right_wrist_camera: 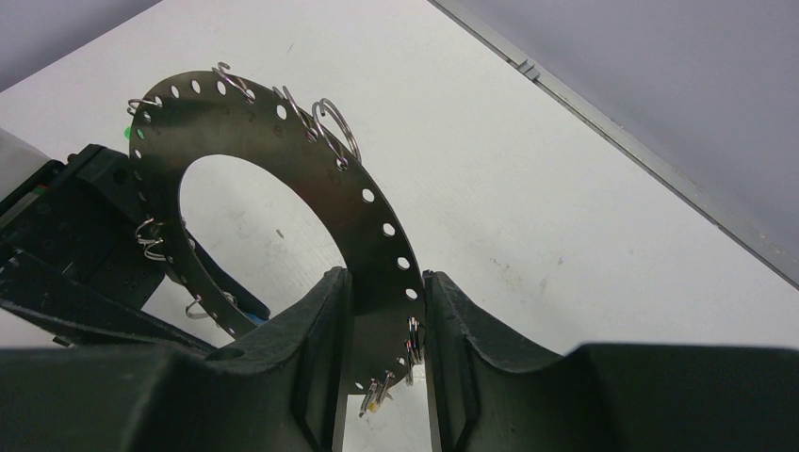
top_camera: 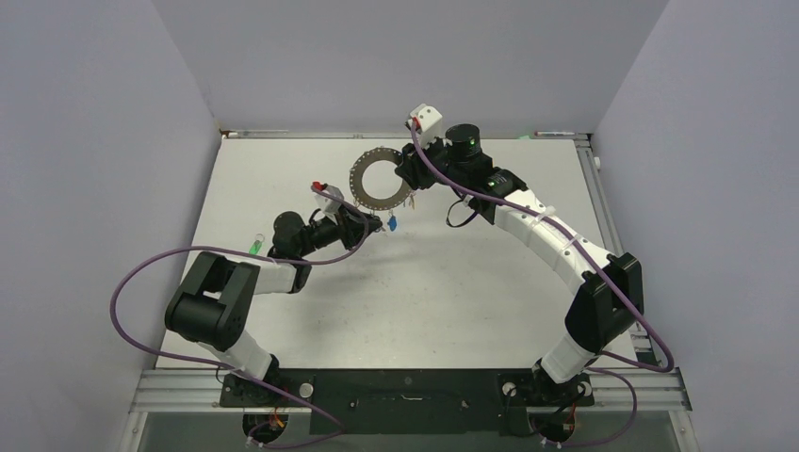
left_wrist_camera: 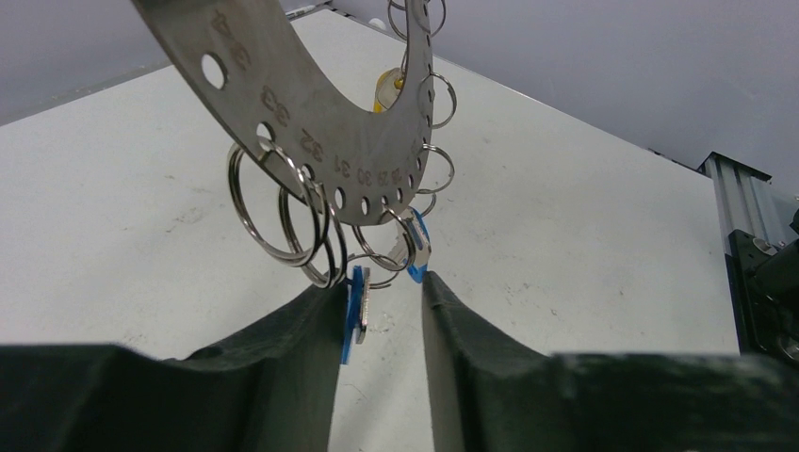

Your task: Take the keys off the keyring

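My right gripper (right_wrist_camera: pixel 388 278) is shut on the keyring (right_wrist_camera: pixel 372 254), a flat silver ring with numbered holes, and holds it upright above the table (top_camera: pixel 424 282). Small split rings hang from its holes. In the left wrist view the keyring (left_wrist_camera: pixel 283 85) hangs just above my left gripper (left_wrist_camera: pixel 382 282). Its jaws stand narrowly apart. A blue-tagged key (left_wrist_camera: pixel 358 306) lies against the left finger's inner face, with a gap to the right finger. A second blue-tagged key (left_wrist_camera: pixel 418 247) hangs beyond the right fingertip. A yellow tag (left_wrist_camera: pixel 384 89) hangs further up. A green-tagged key (top_camera: pixel 255 244) lies on the table beside the left arm.
Grey walls close in the white table on three sides. A metal rail (top_camera: pixel 405 135) runs along its back edge and another rail (top_camera: pixel 603 202) along the right. Purple cables (top_camera: pixel 122 311) loop off both arms.
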Robot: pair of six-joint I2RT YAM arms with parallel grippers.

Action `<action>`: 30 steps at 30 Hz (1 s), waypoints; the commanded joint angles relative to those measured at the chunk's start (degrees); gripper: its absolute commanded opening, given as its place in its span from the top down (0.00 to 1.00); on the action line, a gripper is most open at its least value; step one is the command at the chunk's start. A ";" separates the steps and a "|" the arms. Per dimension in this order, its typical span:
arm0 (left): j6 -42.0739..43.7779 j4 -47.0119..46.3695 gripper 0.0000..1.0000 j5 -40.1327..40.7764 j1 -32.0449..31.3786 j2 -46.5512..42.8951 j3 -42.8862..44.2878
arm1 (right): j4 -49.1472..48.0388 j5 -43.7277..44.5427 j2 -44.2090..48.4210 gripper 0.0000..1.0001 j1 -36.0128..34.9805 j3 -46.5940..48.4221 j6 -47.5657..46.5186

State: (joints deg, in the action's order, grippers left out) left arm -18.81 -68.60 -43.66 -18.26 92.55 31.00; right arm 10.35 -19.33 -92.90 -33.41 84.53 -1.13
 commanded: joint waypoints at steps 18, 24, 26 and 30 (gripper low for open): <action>15.96 55.22 1.00 7.28 -0.91 -15.58 12.66 | -6.01 -1.11 2.70 0.95 5.13 -11.44 8.50; 23.58 71.65 1.00 11.07 -2.98 -15.14 17.10 | -8.02 -1.92 2.32 0.95 5.15 -19.69 15.16; 26.66 76.63 1.00 12.78 -3.82 -14.13 18.69 | -9.24 -1.78 2.80 0.95 5.19 -22.69 16.76; 28.24 80.48 1.00 14.81 -5.39 -12.86 20.07 | -14.65 -3.54 4.02 0.95 5.15 -30.03 19.79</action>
State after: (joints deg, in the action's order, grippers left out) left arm 4.47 4.89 -32.80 -22.96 79.44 46.96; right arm 1.56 -22.48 -92.23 -28.86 59.83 15.70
